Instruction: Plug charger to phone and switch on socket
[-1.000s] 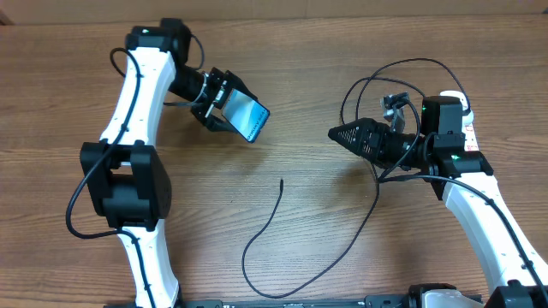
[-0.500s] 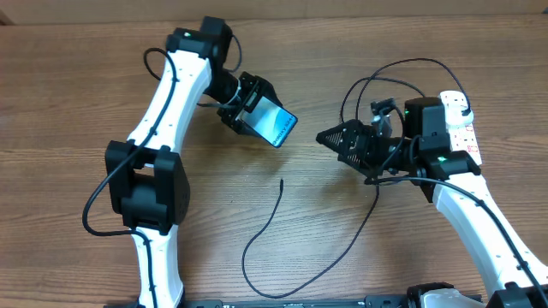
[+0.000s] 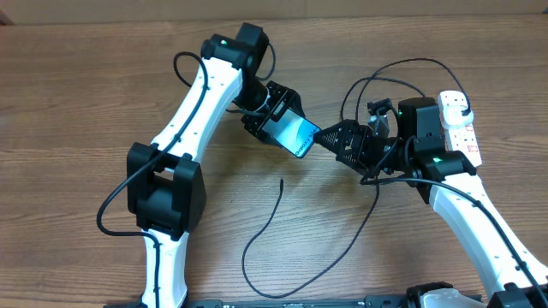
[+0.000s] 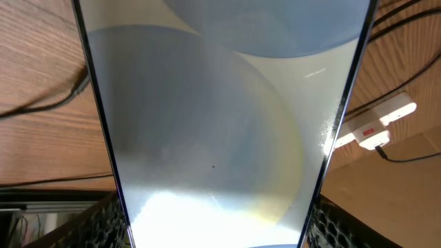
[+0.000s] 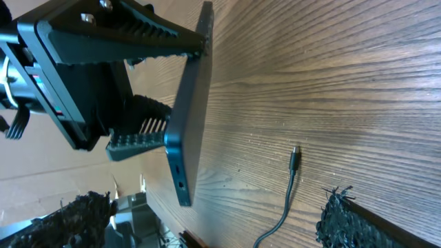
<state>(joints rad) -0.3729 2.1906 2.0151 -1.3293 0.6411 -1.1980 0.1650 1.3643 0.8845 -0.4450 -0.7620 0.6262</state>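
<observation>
**Left gripper** (image 3: 276, 121): jaws clamped on the phone's two long edges, gripping the end nearer the arm. Seen from the right wrist, the ribbed black fingers (image 5: 148, 34) press on both sides of the slim body.

**Phone** (image 3: 296, 137): held by the left gripper at table centre, light blue screen tilted upward. Its free end points toward the right gripper and lies just beside that gripper's tips. The end edge, with small openings, shows in the right wrist view.

**Right gripper** (image 3: 330, 141): jaws wide apart, nothing between them. It faces the phone's free end.

**Charger** (image 3: 261, 231): thin black cable lying on the table (image 3: 77, 94), not gripped. The connector tip (image 5: 295, 157) rests on the wood in front of the phone, apart from it. The cable loops toward the front edge, then runs back up past the right arm in further loops. Its plug end cannot be made out.

**Socket** (image 4: 375, 125): white strip with red switches at the far right, partly hidden behind the right arm.
</observation>
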